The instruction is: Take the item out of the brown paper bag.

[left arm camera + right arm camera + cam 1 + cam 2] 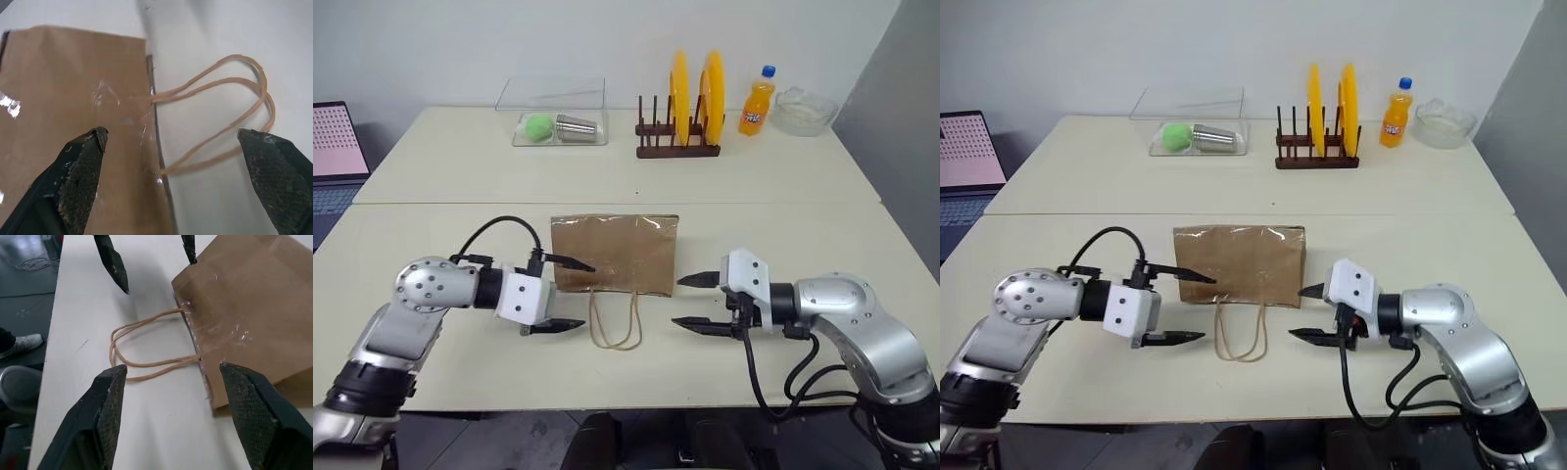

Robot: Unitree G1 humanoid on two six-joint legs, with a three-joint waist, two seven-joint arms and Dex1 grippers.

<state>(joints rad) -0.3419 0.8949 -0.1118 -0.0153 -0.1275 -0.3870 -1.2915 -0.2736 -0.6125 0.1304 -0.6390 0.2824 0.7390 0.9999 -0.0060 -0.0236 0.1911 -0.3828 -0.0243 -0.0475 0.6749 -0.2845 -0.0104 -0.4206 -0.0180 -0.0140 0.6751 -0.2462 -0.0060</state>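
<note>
While both arms flank the bag's mouth, the left gripper [563,294] stands spread wide with nothing between its black fingers, one fingertip over the near left corner of the flat brown kraft paper bag [617,253] and the other over bare table. The right gripper [697,301] is also parted and empty, just beside the bag's near right corner. Between them the thin tan looped cord handles [615,321] trail toward the robot across the pale tabletop [803,211]. The bag lies flat, mouth edge nearest the robot (seemingly pressed closed), and the item itself cannot be seen, so presumably it is inside. This looks like the approach step. Next, one gripper should likely pin or lift a mouth edge so the other can reach in.
</note>
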